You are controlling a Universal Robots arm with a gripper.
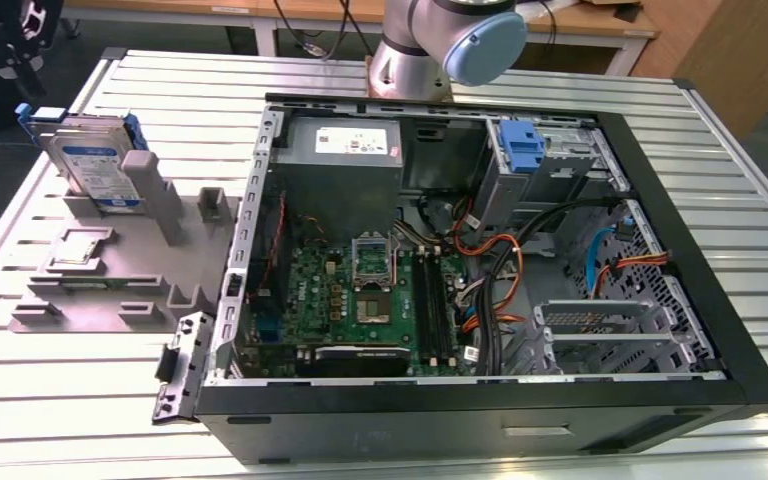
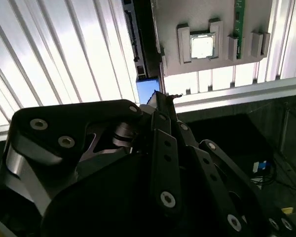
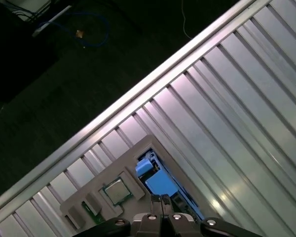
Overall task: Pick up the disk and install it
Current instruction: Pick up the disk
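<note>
My fingers (image 3: 161, 199) look pressed together with nothing between them, and they sit just short of the disk (image 3: 160, 181), whose blue-edged top lies directly ahead of the tips in the first wrist view. By my judgement the job now is lining up for the pick, and to do it well I would spread the fingers wider than the disk's thin edge while they are clear of it. I would then centre them across its two flat faces, not over the blue rail at its end, and come down straight so the disk is not pried sideways in its grey holder (image 1: 117, 280). The wrist views give me the alignment: the disk is edge-on beyond the tips, with a square chip (image 2: 203, 45) in the holder off to one side of them. The exterior view adds what they cannot. There the disk stands upright in its slot, label outward, and the open computer case (image 1: 704, 330) sits well away from the fingers on the slatted table (image 1: 64, 400).
</note>
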